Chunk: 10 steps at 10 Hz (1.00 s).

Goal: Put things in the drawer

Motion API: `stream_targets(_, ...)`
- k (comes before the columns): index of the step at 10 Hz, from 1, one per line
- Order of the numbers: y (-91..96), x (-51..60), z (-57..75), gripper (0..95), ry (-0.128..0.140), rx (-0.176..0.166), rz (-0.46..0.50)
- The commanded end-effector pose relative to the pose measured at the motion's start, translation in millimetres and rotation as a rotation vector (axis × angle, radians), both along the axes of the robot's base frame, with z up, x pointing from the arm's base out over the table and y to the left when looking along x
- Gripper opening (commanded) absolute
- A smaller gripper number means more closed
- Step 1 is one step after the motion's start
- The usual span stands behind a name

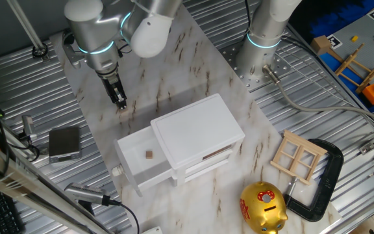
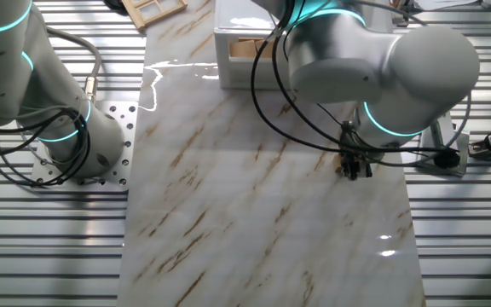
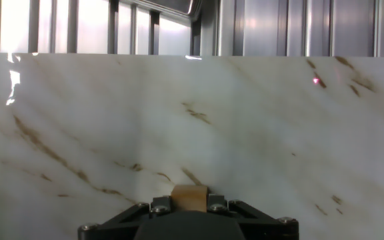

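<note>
Tiny tan wooden cube point(image 3: 189, 198) clamped between jaws.

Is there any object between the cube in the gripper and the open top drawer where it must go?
Nothing visible does. The gripper holds a wooden cube low over bare marble, and only bare tabletop lies between it and the open drawer, which already contains one cube. The cabinet top sits beside that route, not across it.

One tan cube point(image 1: 149, 155) lies in the open white drawer point(image 1: 135, 158).
</note>
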<state>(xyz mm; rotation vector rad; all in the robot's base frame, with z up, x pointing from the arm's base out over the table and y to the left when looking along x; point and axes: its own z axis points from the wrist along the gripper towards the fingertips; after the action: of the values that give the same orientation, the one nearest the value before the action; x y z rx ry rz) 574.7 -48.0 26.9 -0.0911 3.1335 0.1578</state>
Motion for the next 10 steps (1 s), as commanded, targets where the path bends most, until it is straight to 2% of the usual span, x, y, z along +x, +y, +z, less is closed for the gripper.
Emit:
stream_targets(1, -0.3, 0.3, -1.1, 0.0, -0.006, -0.004, 0.006)
stream_targets(4, -0.6, 1.2, 1.9, 0.0, -0.012, -0.004, 0.019)
stream_targets(5, -0.8, 3.6, 6.6, 0.0, -0.011, -0.005, 0.022)
stream_targets(8, -3.8, 7.6, 30.8, 0.0, -0.009, -0.004, 0.027)
stream_targets(10, -5.1, 10.7, 53.8, 0.0, -0.002, -0.004, 0.034)
